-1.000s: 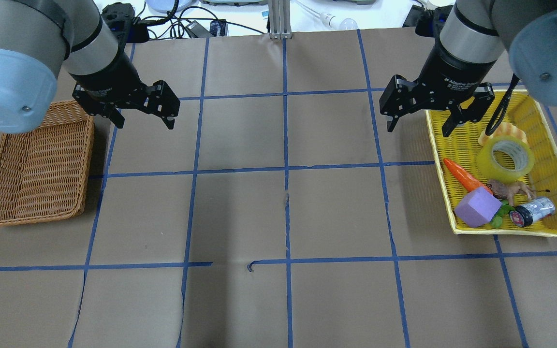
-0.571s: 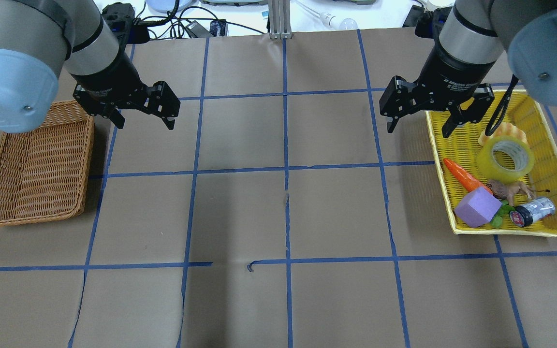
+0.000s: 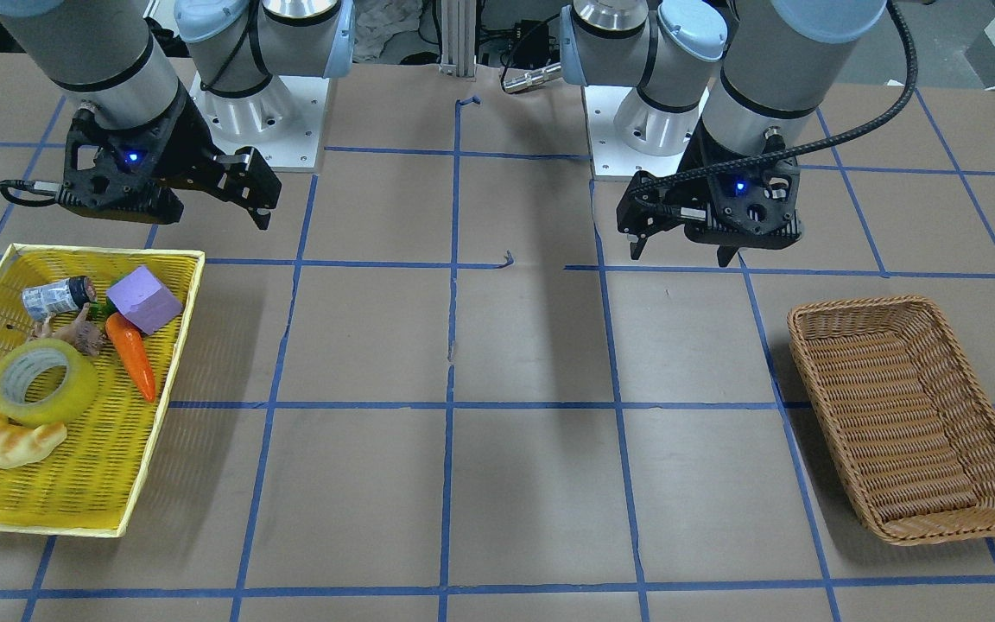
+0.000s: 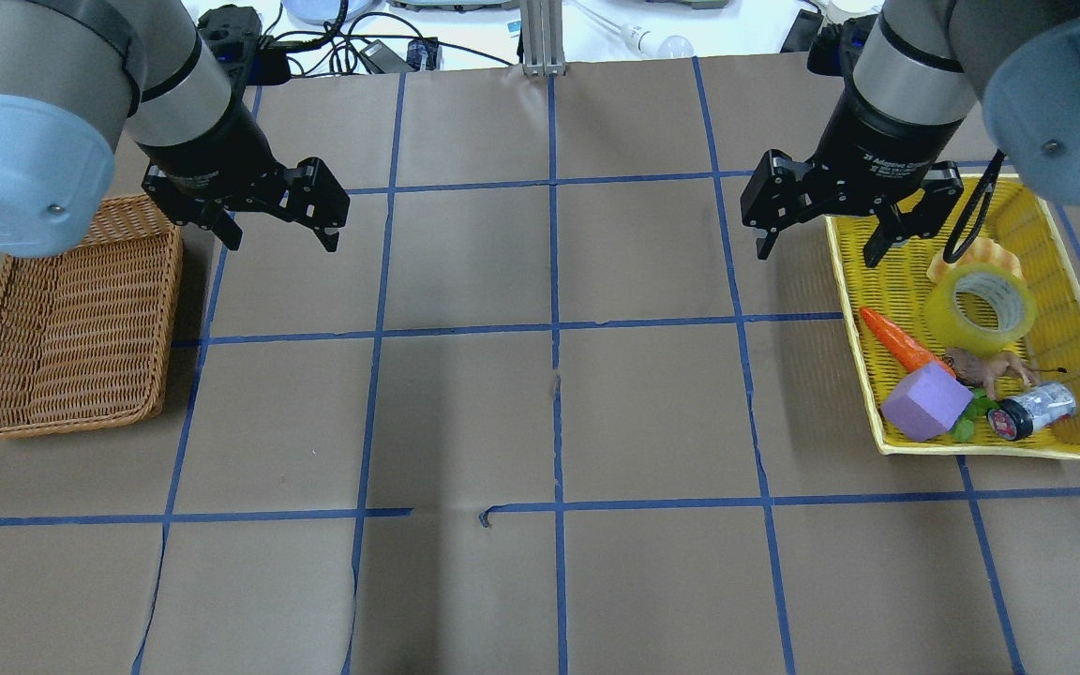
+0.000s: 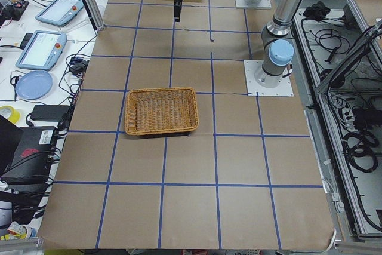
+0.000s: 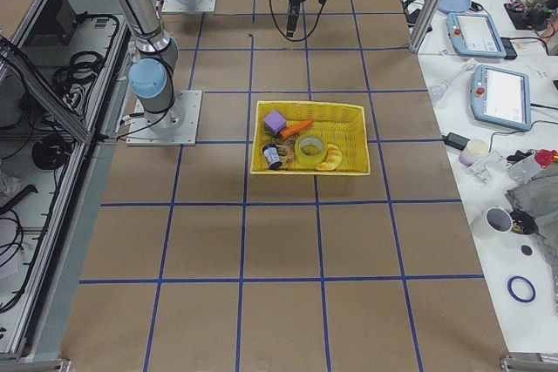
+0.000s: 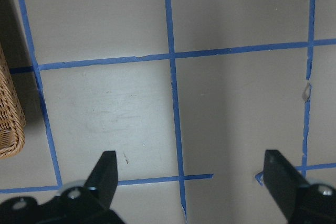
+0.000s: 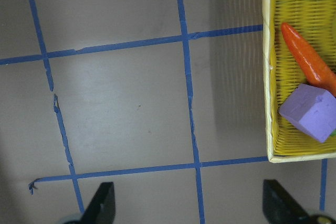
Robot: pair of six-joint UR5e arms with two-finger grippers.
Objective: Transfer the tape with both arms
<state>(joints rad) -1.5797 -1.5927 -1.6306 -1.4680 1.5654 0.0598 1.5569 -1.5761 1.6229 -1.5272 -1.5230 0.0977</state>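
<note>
The glossy, ring-shaped tape is lying in the woven yellow tray by the table's right edge, while the left tool and right tool are hanging wide open, empty.

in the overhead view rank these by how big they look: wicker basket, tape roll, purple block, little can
1. wicker basket, largest by far
2. tape, only slightly bigger than the purple block, so this call is close
3. purple block
4. can, smallest
</note>
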